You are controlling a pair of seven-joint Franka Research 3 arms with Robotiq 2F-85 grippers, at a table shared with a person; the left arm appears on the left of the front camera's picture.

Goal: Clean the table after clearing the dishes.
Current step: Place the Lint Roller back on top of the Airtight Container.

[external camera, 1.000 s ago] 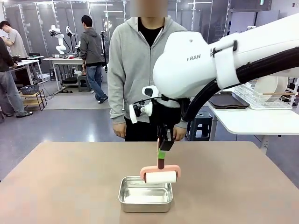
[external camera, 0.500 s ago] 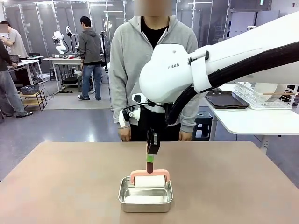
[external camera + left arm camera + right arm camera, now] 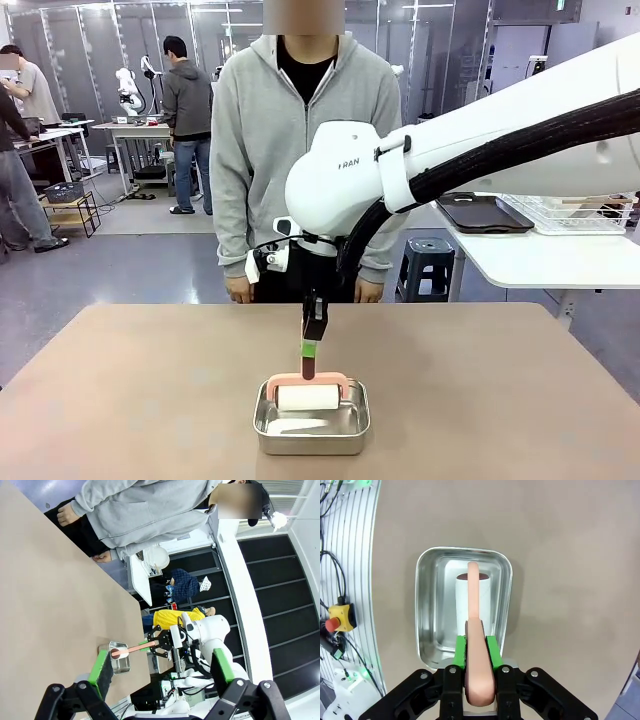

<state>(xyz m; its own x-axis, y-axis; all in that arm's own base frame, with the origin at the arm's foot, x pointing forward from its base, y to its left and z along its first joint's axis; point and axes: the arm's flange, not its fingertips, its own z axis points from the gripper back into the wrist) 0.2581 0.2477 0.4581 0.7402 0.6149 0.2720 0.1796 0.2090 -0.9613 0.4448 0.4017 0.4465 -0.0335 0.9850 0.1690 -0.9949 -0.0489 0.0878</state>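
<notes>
— Since our right gripper (image 3: pixel 479 652) has its green pads (image 3: pixel 461 652) pinched on the pink handle (image 3: pixel 479 675), we judge the dishes cleared and the roller being set in or lifted from the steel pan (image 3: pixel 311 428).

— Where does the roller (image 3: pixel 311 398) sit?

— Its white drum lies inside the pan, at the table's (image 3: pixel 130 400) near middle; whether it touches the floor we can't tell.

— And our left gripper (image 3: pixel 160 667)?

— Jaws spread, empty, high off to the side.

— Next?

— We'd lower the roller further into the pan, then let it go. The pan is thin, shiny, round-cornered; it may slide.
</notes>
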